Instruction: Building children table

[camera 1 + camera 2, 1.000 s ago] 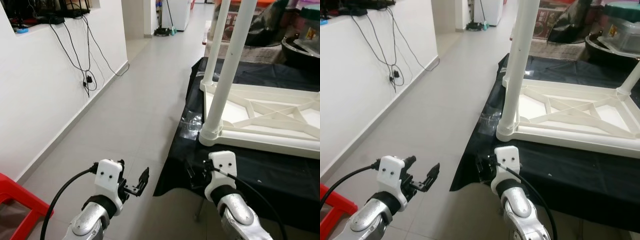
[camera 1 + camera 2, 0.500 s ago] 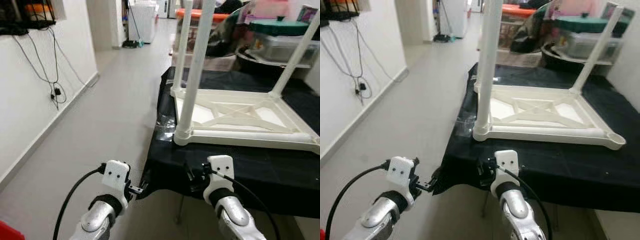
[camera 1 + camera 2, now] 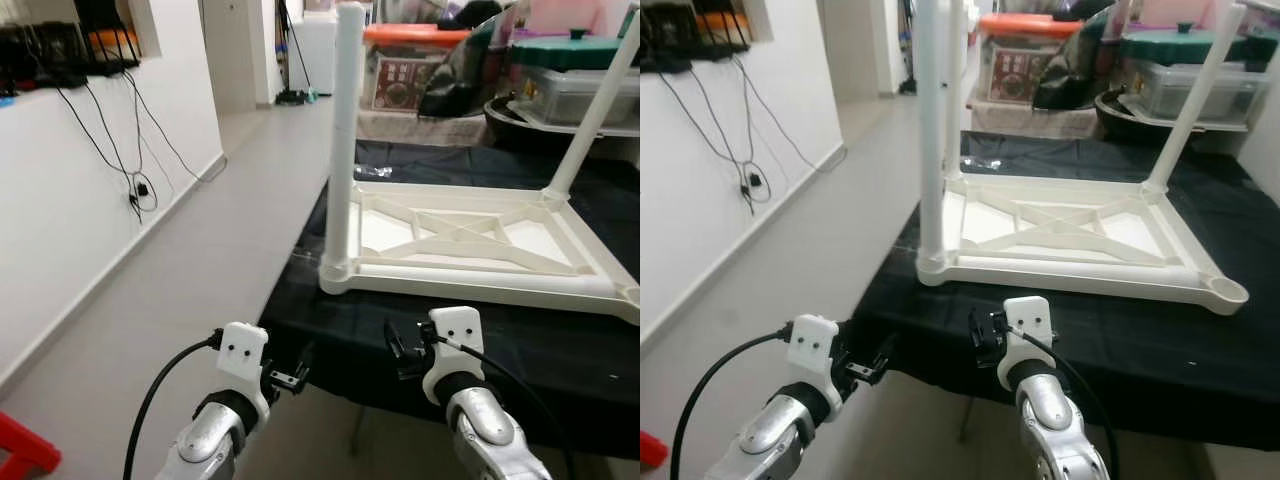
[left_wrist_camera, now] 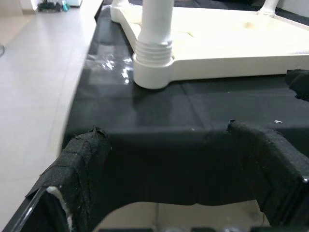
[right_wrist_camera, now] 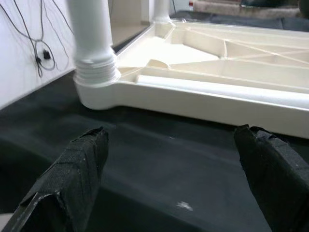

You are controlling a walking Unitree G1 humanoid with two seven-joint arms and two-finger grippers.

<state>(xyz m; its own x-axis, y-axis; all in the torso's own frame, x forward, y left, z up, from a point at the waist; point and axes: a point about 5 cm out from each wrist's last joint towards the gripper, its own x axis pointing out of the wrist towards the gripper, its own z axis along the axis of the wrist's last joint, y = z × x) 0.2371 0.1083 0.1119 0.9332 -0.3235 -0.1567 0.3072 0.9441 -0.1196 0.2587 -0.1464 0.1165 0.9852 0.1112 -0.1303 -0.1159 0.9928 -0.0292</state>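
The upturned white plastic children's table (image 3: 470,245) lies on the black-draped table (image 3: 560,350), just beyond both grippers. Its near-left upright leg (image 3: 342,150) stands ahead, between the left gripper (image 3: 291,375) and right gripper (image 3: 402,352); both fingers spread wide, empty.

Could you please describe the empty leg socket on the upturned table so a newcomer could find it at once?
A white table lies upside down on the black cloth. Its near right corner ends in a round open socket; the other visible corners carry upright legs.
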